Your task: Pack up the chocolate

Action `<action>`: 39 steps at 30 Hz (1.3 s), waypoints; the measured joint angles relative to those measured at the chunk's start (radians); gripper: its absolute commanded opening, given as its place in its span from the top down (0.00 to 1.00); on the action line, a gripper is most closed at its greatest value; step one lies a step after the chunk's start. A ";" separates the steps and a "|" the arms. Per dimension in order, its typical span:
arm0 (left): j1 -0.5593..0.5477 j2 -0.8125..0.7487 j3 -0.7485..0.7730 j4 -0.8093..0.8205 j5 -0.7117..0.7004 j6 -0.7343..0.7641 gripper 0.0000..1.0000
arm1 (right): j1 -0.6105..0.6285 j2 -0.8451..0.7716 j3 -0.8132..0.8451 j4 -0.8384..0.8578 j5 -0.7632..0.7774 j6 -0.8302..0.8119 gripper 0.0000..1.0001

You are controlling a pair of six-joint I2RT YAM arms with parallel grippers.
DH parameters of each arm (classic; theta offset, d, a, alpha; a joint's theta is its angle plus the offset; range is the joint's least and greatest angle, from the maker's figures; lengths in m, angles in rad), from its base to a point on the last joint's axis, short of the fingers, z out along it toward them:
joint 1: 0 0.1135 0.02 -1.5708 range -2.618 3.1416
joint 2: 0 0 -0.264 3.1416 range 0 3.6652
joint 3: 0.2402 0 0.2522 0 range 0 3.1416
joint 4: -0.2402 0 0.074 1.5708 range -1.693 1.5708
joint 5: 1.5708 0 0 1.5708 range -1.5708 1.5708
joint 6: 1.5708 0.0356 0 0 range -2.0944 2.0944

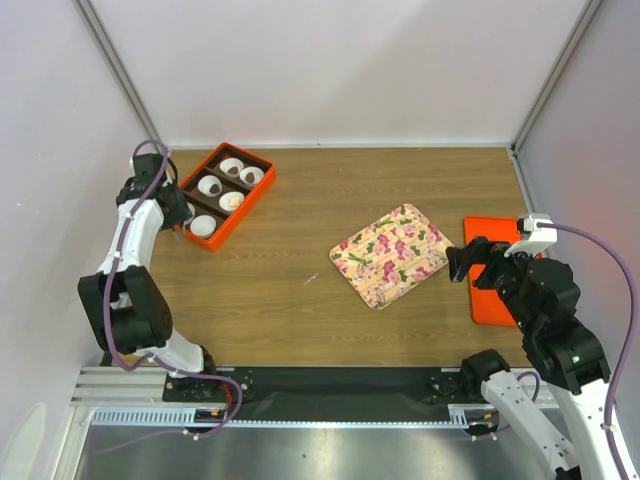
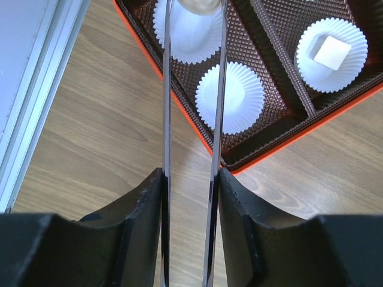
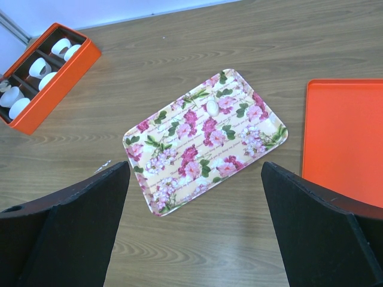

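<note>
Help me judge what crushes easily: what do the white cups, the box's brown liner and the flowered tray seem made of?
White cups: thin matte paper, going by the fine pleats. Brown liner: probably moulded plastic or embossed card; dimpled all over, slight sheen. Flowered tray: likely rigid plastic, with printed smooth face and raised rim; uncertain.

Wood grain, pleated paper, plastic and bright metal showing side by side.
The table (image 1: 300, 300) is showing a matt wood-grain face. The orange box (image 1: 250, 210) is looking like smooth plastic, its brown liner (image 2: 239, 36) carrying a fine embossed texture under pleated white paper cups (image 2: 230, 98). The flowered tray (image 3: 197, 149) and orange lid (image 3: 341, 137) are looking smooth and faintly glossy. In the left gripper (image 2: 194, 12) the tongs (image 2: 166, 119) are gleaming as thin polished metal, while on the right gripper (image 3: 194, 170) the fingers (image 3: 72, 227) are showing matt black plastic.
</note>
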 measured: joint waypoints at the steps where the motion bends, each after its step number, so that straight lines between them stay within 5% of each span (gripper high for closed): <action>1: 0.000 0.000 0.000 0.004 -0.002 0.000 0.55 | 0.000 0.000 0.000 0.000 0.000 0.000 0.00; 27: -0.016 -0.032 0.046 -0.060 0.003 0.012 0.52 | 0.000 -0.002 0.000 -0.001 0.007 0.000 0.00; 30: -0.089 -0.077 0.115 -0.087 0.010 0.025 0.52 | 0.000 -0.002 0.002 -0.003 0.006 0.000 0.00; 39: -0.573 -0.205 0.211 -0.084 0.033 0.050 0.52 | 0.000 0.000 0.038 -0.018 0.008 0.001 0.00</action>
